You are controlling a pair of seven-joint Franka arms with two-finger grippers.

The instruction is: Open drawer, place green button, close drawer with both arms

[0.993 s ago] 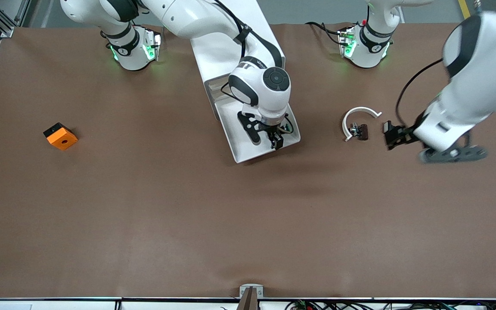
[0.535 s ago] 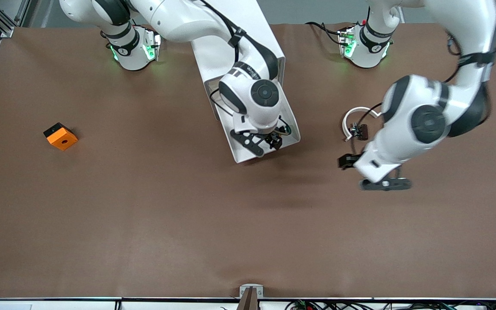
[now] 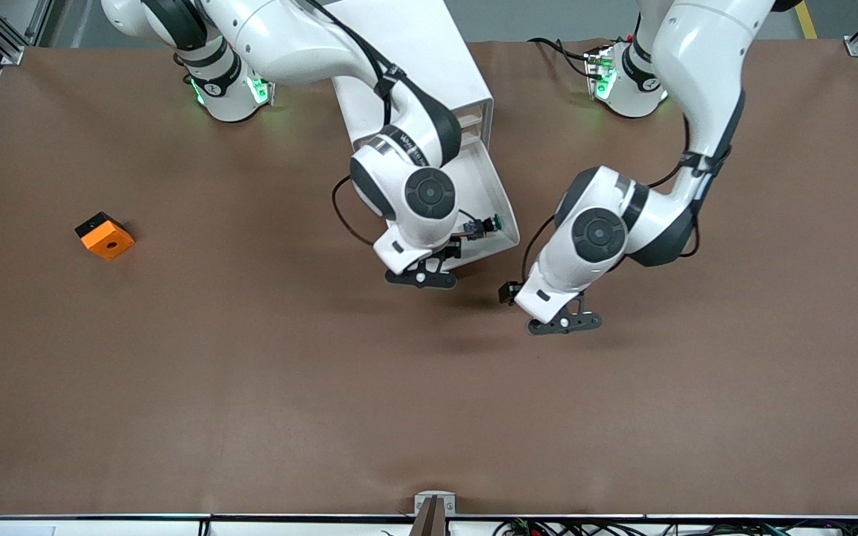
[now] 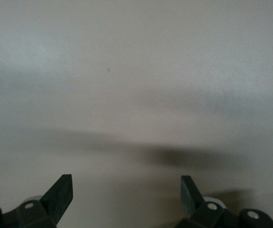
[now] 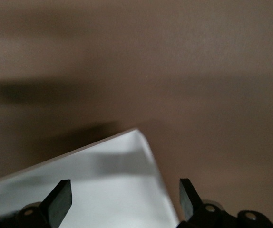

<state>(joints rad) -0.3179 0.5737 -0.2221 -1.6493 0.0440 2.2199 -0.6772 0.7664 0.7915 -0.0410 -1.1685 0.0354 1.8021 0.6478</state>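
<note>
closing next, by my guess | button (image 3: 494, 221) lies in open drawer (image 3: 500, 212) near its front lip | right end effector (image 3: 421, 278) over that lip, left end effector (image 3: 564, 323) over counter (image 3: 250, 372), both spread wide, empty | risk: uneven push skews drawer, jolts button

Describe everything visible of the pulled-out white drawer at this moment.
The wide shallow white plastic drawer is pulled out of the white boxy cabinet, angled toward the front camera. Its smooth inside looks glossy. A tiny green-capped push button lies in it near the front wall. The right arm's wrist hides much of the tray; the right gripper hangs with jaws apart over the drawer's front corner, not gripping it.
</note>
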